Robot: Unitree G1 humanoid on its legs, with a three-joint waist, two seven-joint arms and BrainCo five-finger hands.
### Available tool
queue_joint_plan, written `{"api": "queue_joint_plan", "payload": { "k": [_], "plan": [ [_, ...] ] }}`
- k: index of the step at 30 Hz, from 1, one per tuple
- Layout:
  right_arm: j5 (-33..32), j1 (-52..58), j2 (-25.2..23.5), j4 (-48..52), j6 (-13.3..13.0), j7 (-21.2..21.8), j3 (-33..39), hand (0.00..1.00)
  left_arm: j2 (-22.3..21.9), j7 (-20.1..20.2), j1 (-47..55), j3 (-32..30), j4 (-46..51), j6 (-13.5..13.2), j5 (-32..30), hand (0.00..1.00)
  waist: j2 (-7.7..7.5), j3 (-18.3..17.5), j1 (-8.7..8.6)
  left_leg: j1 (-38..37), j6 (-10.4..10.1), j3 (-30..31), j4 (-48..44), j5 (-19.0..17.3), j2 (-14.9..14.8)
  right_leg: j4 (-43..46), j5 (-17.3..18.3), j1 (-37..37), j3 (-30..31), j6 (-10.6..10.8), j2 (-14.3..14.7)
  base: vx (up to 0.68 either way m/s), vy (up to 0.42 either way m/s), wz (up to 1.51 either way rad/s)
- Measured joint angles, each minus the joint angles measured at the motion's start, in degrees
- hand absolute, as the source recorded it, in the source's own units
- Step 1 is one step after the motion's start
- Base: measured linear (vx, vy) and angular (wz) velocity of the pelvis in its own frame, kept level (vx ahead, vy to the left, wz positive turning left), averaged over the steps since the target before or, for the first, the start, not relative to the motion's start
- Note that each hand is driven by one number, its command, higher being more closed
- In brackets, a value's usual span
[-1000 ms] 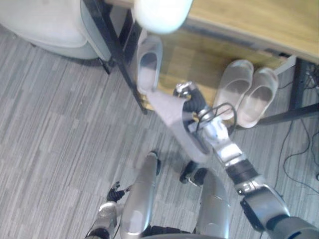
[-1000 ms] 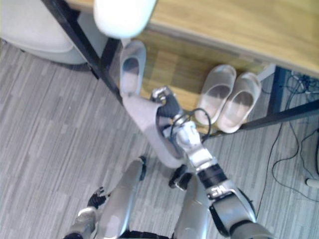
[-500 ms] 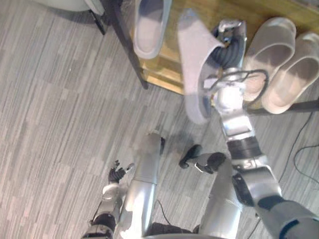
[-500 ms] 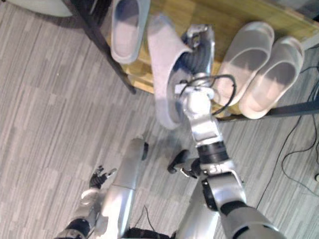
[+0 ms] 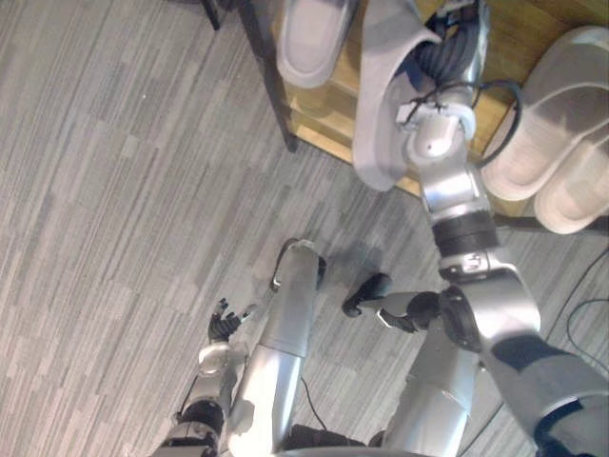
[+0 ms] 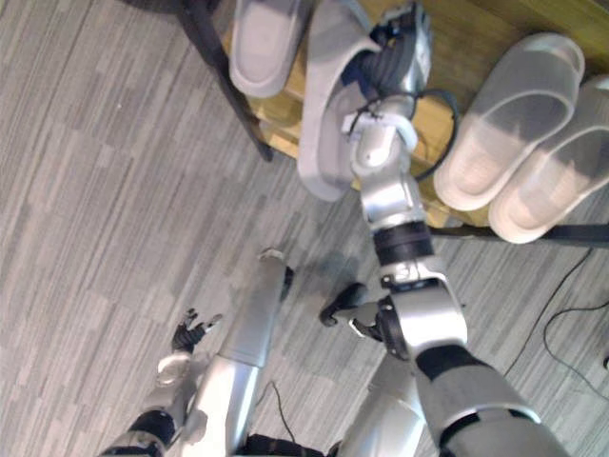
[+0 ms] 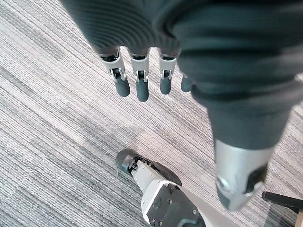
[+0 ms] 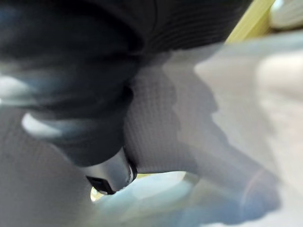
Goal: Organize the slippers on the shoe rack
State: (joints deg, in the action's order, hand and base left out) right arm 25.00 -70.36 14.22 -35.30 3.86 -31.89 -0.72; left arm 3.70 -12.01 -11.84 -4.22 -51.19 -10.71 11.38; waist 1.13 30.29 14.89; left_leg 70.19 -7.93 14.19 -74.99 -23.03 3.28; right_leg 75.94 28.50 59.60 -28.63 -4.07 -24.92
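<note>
The right hand [image 5: 445, 52] is gripping a grey slipper [image 5: 381, 105] by its upper strap, thumb pressing on the textured fabric. It is holding the slipper tilted, toe end over the wooden shelf of the shoe rack [image 5: 328, 109] and heel end hanging past the shelf's front edge. A second grey slipper [image 5: 309, 38] is lying on the shelf just beside it, and a pair of pale slippers [image 6: 519, 133] is sitting further right. The left hand [image 7: 142, 80] is hanging low over the grey floor [image 5: 124, 190], fingers relaxed and holding nothing.
</note>
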Motion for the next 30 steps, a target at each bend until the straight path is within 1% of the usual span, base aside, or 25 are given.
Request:
{"api": "queue_joint_plan", "payload": {
  "k": [2, 3, 4, 5, 7, 11, 16, 18, 21, 22, 24, 30],
  "plan": [
    [0.0, -1.2, 0.3, -1.0, 0.0, -0.6, 0.0, 1.00, 0.0, -0.3, -0.2, 0.5, 0.0, -0.1, 0.0, 0.00, 0.00, 0.0, 0.10, 0.5, -0.2, 0.3, 0.0, 0.1, 0.3, 0.1, 0.0, 0.3, -0.3, 0.0, -0.1, -0.01, 0.013, 0.10],
    [0.0, -2.6, 1.0, -2.2, 0.1, -1.3, 0.0, 1.00, 0.1, -0.3, -0.6, 1.2, 0.0, -0.1, 0.0, 0.00, 0.01, 0.0, 0.44, 1.2, -0.4, 0.6, 0.0, 0.2, 0.5, 0.4, 0.2, 0.7, -0.6, 0.1, -0.3, -0.01, 0.027, 0.20],
    [0.0, -3.3, 1.9, -2.9, 0.2, -2.1, 0.0, 1.00, 0.0, -0.3, -0.9, 1.6, 0.0, -0.2, 0.0, 0.00, 0.01, 0.0, 0.69, 1.5, -0.4, 0.9, 0.1, 0.3, 0.9, 0.8, 0.6, 0.8, -1.2, -0.3, -1.1, -0.01, 0.028, 0.18],
    [0.0, -3.4, 2.0, -3.1, 0.2, -2.2, 0.0, 1.00, 0.0, -0.3, -1.0, 1.7, 0.0, -0.2, 0.1, 0.00, 0.01, 0.0, 0.71, 1.5, -0.4, 1.0, 0.1, 0.3, 1.0, 0.8, 0.6, 0.8, -1.2, -0.4, -1.2, 0.00, 0.023, 0.25],
    [0.0, -5.1, 3.0, -5.2, 0.4, -3.3, 0.1, 1.00, 0.0, -0.3, -1.1, 2.1, 0.0, -0.2, 0.2, 0.00, 0.01, 0.0, 0.79, 1.9, -0.7, 1.5, 0.5, 0.6, 1.8, 1.2, 1.2, 0.8, -1.6, -0.1, -1.7, -0.01, 0.024, 0.22],
    [0.0, -6.5, 4.3, -7.1, 0.7, -3.6, 0.0, 1.00, 0.1, -0.3, -1.3, 2.9, 0.0, -0.3, 0.2, 0.00, 0.03, 0.0, 1.00, 2.0, -0.8, 1.7, 1.0, 0.9, 1.8, 1.2, 1.5, 0.8, -2.1, -0.2, -2.0, -0.02, 0.023, 0.10],
    [0.0, -8.5, 6.4, -8.1, 0.8, -4.7, 0.0, 1.00, 0.2, -0.3, -1.9, 3.6, 0.0, -0.3, 1.3, 0.00, -0.03, -0.1, 1.27, 3.5, -1.4, 2.1, 1.9, 1.8, 2.4, 1.7, 1.9, 2.2, -2.6, -0.7, -2.7, -0.02, 0.028, 0.11],
    [-0.1, -9.6, 7.0, -8.5, 1.2, -4.6, -0.1, 1.00, 0.2, -0.3, -2.1, 3.7, 0.0, -0.2, 1.7, 0.00, -0.03, -0.1, 1.37, 3.8, -2.0, 2.4, 1.9, 2.2, 2.4, 2.0, 2.0, 2.5, -2.9, -0.9, -2.8, 0.00, 0.000, 0.00],
    [-0.1, -9.6, 7.6, -8.6, 1.3, -4.7, -0.1, 1.00, 0.2, -0.3, -2.2, 4.1, 0.0, -0.3, 1.9, 0.00, -0.02, -0.1, 1.65, 3.8, -1.9, 2.5, 2.0, 2.1, 2.4, 2.0, 2.0, 2.5, -3.1, -0.9, -2.8, -0.02, 0.049, 0.01],
    [-0.1, -9.6, 7.8, -8.6, 1.3, -4.7, -0.1, 0.00, 0.2, -0.3, -2.2, 4.1, 0.0, -0.3, 2.0, 0.00, -0.02, -0.1, 1.71, 3.8, -1.9, 2.6, 2.0, 2.1, 2.4, 2.0, 2.0, 2.5, -3.1, -0.9, -2.8, -0.03, 0.055, 0.01],
    [-0.2, -9.6, 8.8, -8.8, 1.9, -5.0, -0.2, 0.00, 0.1, -0.3, -2.3, 4.1, 0.0, -0.3, 2.3, 0.00, -0.01, -0.1, 2.26, 3.9, -1.9, 2.6, 2.0, 2.2, 2.4, 2.0, 2.1, 2.5, -3.2, -0.9, -2.8, -0.03, 0.064, 0.01],
    [-0.4, -9.6, 9.0, -8.8, 2.5, -5.5, -0.2, 0.00, 0.0, -0.3, -2.4, 4.1, 0.0, -0.3, 2.3, 0.00, 0.01, -0.1, 2.33, 3.9, -1.9, 2.5, 2.1, 2.2, 2.3, 2.0, 2.0, 2.5, -3.2, -0.9, -2.8, -0.02, 0.060, 0.00]
  ]
}}
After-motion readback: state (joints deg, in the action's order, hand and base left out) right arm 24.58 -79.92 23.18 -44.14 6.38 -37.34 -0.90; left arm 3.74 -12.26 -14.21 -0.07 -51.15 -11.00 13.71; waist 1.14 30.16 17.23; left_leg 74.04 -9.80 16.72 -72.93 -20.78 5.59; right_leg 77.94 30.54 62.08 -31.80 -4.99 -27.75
